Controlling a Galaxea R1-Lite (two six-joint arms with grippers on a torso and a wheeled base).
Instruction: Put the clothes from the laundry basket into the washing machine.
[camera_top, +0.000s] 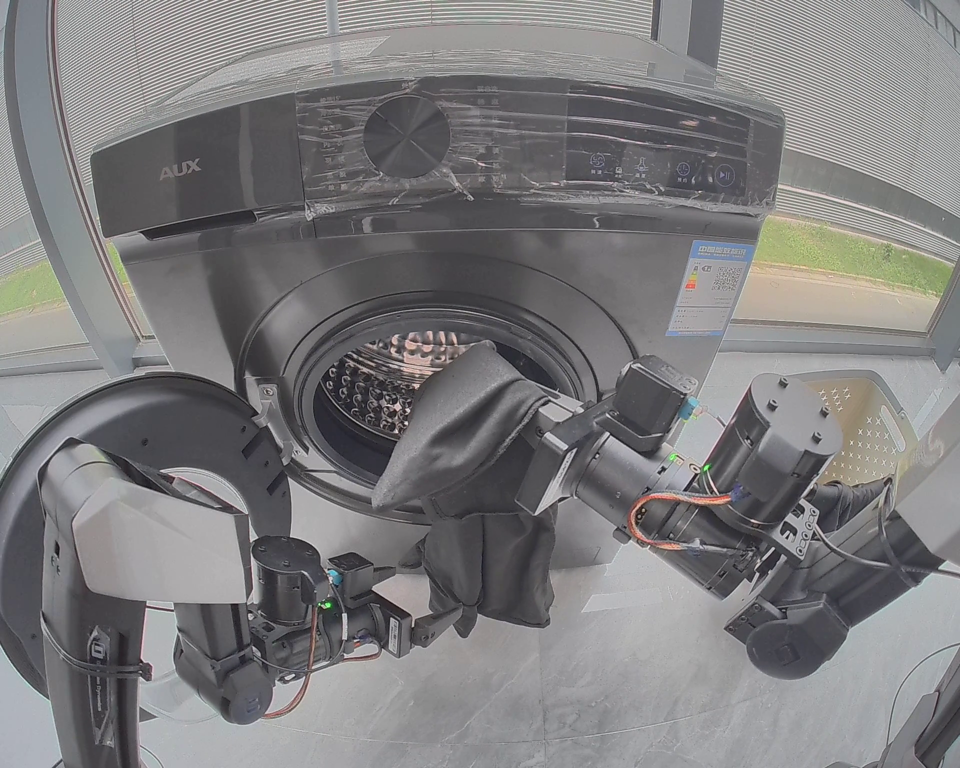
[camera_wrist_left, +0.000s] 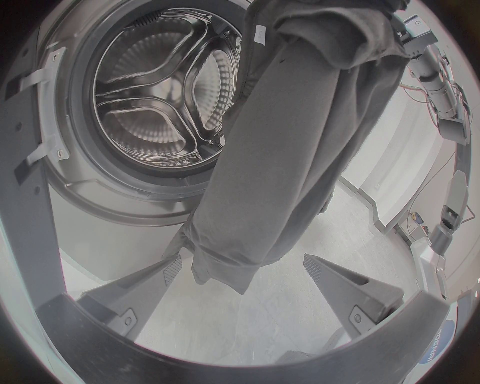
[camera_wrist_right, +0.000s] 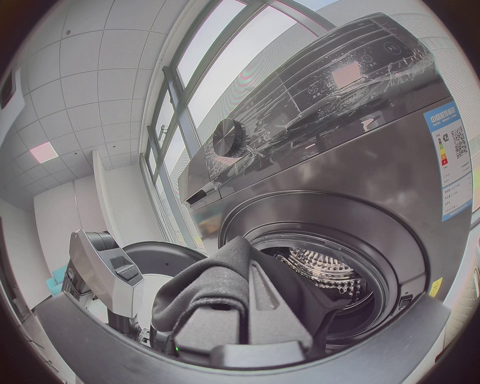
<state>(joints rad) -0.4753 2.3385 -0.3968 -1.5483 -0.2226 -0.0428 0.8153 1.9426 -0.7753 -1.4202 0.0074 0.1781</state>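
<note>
The washing machine (camera_top: 440, 260) filled the upper middle of the head view. Its round door (camera_top: 150, 430) was swung open at the left edge, showing the steel drum (camera_top: 385, 385).

The right pincer (camera_wrist_right: 245, 305) reached in from the right of the frame and was clamped on a dark garment (camera_top: 460, 430) right at the drum's mouth. The upper fold of the cloth lay across the right side of the opening. The rest hung down over the machine's front, ending above the pale tiled floor (camera_top: 600, 680). From the right wrist the cloth was bunched over and between the pincer's fingers (camera_wrist_right: 272, 295), with the drum just behind.

The left pincer (camera_top: 440, 625) sat low in the lower middle of the frame, jaws spread wide, at the garment's hanging hem. From the left wrist the hem dropped between the two spread fingers (camera_wrist_left: 150, 285). One fingertip was just beside the cloth, and whether it touched could not be told.

The cream perforated laundry basket (camera_top: 870, 420) stood at the right edge, behind the right arm.
</note>
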